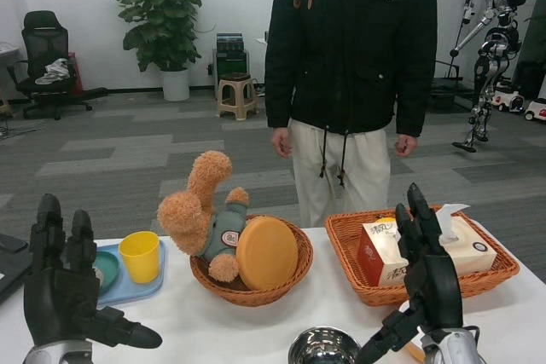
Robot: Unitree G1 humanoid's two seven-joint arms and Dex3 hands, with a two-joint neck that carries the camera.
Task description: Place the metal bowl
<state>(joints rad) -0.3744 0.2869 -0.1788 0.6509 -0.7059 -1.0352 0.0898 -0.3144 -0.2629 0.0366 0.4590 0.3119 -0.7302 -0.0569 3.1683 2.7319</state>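
The metal bowl (323,346) stands at the table's near edge, centre bottom of the head view, only its shiny upper part showing. My right hand (426,283) is raised just right of it, fingers spread and pointing up, thumb reaching down toward the bowl's rim without clearly touching. My left hand (64,283) is up at the lower left, fingers apart, holding nothing.
A round wicker basket (294,274) holds a plush toy (200,215) and an orange disc (267,252). A rectangular wicker basket (495,274) on the right holds a tissue box (388,253). A blue tray (136,289) carries a yellow cup (141,256). A person (350,83) stands behind the table.
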